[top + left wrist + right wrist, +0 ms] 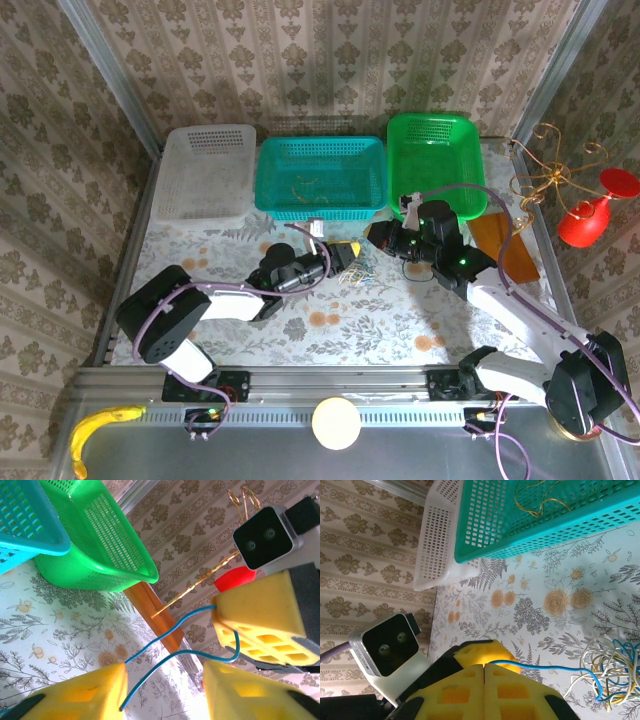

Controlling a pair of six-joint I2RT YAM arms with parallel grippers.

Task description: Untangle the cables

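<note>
The cables (610, 672) lie as a small clump of blue, white and yellow loops on the flowered cloth, also seen between the two arms (360, 272). One blue cable (555, 669) runs out of the clump into my right gripper (484, 666), which is shut on it. In the left wrist view that blue cable (170, 657) leaves the right gripper's fingers (260, 625) as two strands and crosses the gap of my left gripper (165, 666). The left jaws stand apart, and a strand end rests against the left finger's inner face. Both grippers (348, 256) (383, 238) meet at mid-table.
At the back stand a white basket (205, 170), a teal basket (320, 205) holding a gold wire, and a green basket (435, 130). An orange sheet (510, 250), a gold wire stand (545, 170) and a red object (590, 215) are at the right.
</note>
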